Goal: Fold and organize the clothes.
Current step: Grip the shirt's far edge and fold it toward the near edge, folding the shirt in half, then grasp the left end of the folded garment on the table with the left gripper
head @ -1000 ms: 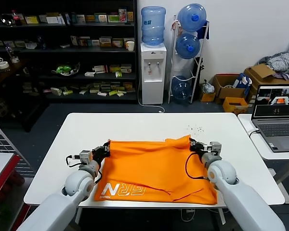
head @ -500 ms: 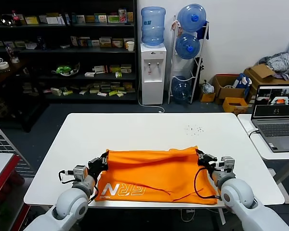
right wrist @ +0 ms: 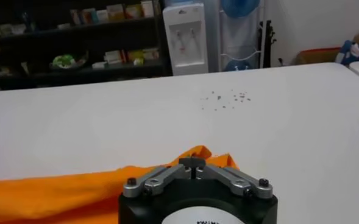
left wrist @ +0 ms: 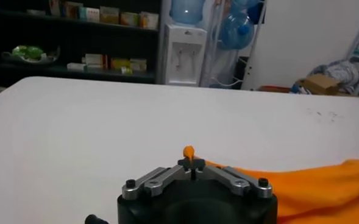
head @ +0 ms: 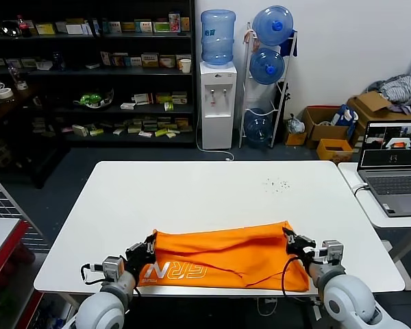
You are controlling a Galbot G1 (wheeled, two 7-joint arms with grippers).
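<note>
Both claws are dragging the far hem of the orange T-shirt back toward the near edge: left gripper and right gripper each pinched on fabric, so I figure the fold's nearly laid over.

A bright orange T-shirt of soft fabric lies folded over itself in a wide, flat band along the near edge of the white counter. White block lettering shows on its lower layer at the robot's left. Its upper edge is rumpled, both far corners raised slightly.
</note>
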